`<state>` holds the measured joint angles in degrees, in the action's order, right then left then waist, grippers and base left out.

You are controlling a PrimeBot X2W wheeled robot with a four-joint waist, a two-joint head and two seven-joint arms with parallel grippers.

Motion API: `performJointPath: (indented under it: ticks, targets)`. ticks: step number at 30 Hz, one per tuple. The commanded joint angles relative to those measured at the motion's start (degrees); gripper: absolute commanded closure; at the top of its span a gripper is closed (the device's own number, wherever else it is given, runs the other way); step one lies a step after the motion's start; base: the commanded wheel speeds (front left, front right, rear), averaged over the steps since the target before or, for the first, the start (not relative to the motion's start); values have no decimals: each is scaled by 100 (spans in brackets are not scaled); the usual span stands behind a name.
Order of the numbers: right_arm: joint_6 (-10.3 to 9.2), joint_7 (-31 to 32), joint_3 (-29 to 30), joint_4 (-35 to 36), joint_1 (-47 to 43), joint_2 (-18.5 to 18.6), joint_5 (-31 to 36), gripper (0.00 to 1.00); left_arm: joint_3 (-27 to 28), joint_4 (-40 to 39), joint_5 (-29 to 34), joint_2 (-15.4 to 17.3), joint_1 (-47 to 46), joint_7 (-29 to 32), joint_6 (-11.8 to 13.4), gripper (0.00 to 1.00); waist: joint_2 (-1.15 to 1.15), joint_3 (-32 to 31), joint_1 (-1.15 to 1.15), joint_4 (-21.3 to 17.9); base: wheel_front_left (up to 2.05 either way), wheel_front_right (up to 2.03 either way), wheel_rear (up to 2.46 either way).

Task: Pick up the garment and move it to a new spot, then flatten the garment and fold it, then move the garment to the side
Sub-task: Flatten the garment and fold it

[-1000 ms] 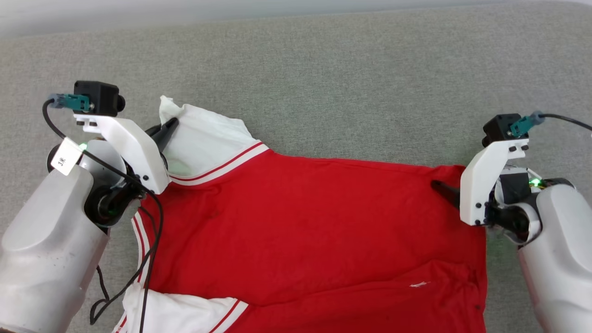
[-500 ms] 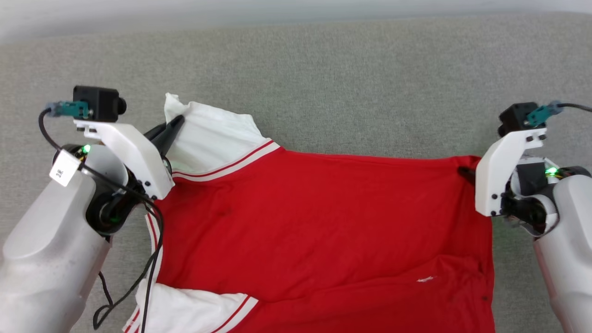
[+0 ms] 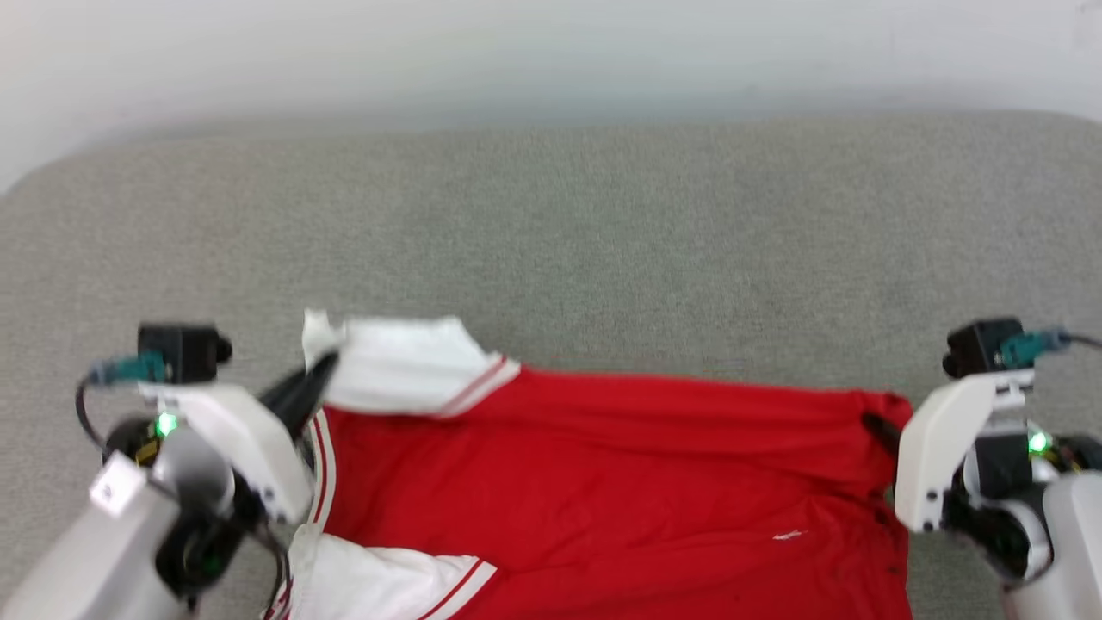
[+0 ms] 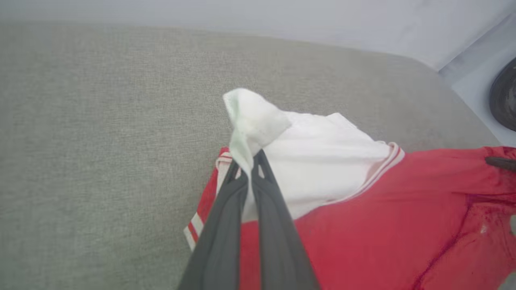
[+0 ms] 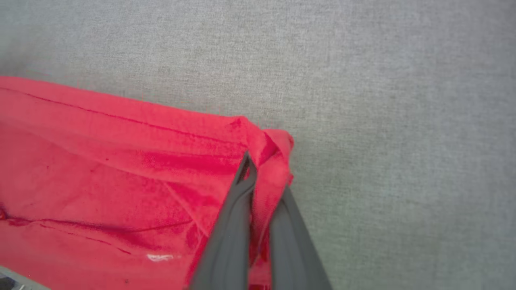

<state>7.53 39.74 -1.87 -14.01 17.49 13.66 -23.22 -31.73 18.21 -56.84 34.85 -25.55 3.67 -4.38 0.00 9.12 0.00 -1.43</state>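
The garment [image 3: 603, 482], a red shirt with white sleeves and red-white striped trim, lies spread on the grey surface. Its far edge is stretched between my two grippers. My left gripper [image 3: 320, 372] is shut on the white sleeve, and in the left wrist view my left gripper [image 4: 246, 163] pinches a fold of white sleeve cloth [image 4: 322, 169]. My right gripper [image 3: 876, 424] is shut on the far right red corner. In the right wrist view my right gripper [image 5: 262, 177] has the bunched red corner [image 5: 278, 145] between its fingers. The near part of the shirt runs out of the head view.
The grey fabric surface [image 3: 551, 241] stretches wide beyond the shirt, up to a pale wall [image 3: 551, 52]. The surface's rounded corner and a dark round object [image 4: 506, 96] on the pale floor appear at the right of the left wrist view.
My right gripper has closed on the shirt's red corner. The head camera has tilted, so the whole picture sits lower. The shirt's far edge now looks raised and pulled taut between both grippers.
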Motion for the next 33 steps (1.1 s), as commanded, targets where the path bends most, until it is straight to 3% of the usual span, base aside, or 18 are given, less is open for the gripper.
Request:
performJointPath:
  ticks: [1, 13, 15, 17, 18, 19, 20, 22, 23, 24, 33]
  targets:
    - [-9, -31, 72, 116, -243, -31, -4, 100, 8, -153, -24, 88, 263, -42, 120, 100, 0, -130, 0, 44, 0, 0, 0]
    - [-10, -488, 464, 484, -1544, -288, 106, 98, -202, -1075, -221, 370, 2151, 4, 904, 100, 0, -479, 0, 156, 0, 0, 0]
    - [-9, -621, 470, 450, -1646, -367, 83, 75, -245, -1073, -240, 317, 2286, -21, 947, 100, 0, -501, 0, 160, 0, 0, 0]
    - [-9, -715, 475, 369, -1772, -430, 61, 74, -312, -1019, -219, 244, 2376, -65, 940, 100, 0, -526, 0, 160, 0, 0, 0]
    - [-9, -764, 497, 318, -1824, -465, 48, 68, -342, -978, -233, 177, 2396, -90, 903, 100, 0, -535, 0, 164, 0, 0, 0]
    - [-9, -826, 512, 285, -1856, -479, 61, 7, -390, -928, -257, 105, 2407, -87, 861, 100, 0, -538, 0, 170, 0, 0, 0]
    - [-9, -871, 516, 242, -1875, -519, 48, 0, -411, -870, -248, 60, 2390, -112, 842, 85, 0, -537, 0, 167, 0, 0, 0]
    - [-7, -1009, 519, 194, -1923, -581, 7, 0, -431, -740, -283, -66, 2351, -174, 775, 42, 0, -542, 0, 149, 0, 0, 0]
    - [-8, -1073, 526, 172, -1955, -603, -2, 0, -442, -671, -266, -100, 2321, -202, 742, 7, 0, -544, 0, 139, 0, 0, 0]
    - [-8, -1153, 538, 155, -1986, -628, -16, 0, -444, -609, -266, -147, 2290, -251, 691, 0, 0, -545, 0, 132, 0, 0, 0]
    - [-7, -1954, 559, 476, -2135, -699, -51, 0, -342, -437, -111, -312, 2148, -811, 549, 0, 0, -611, 0, 99, 0, 0, 0]
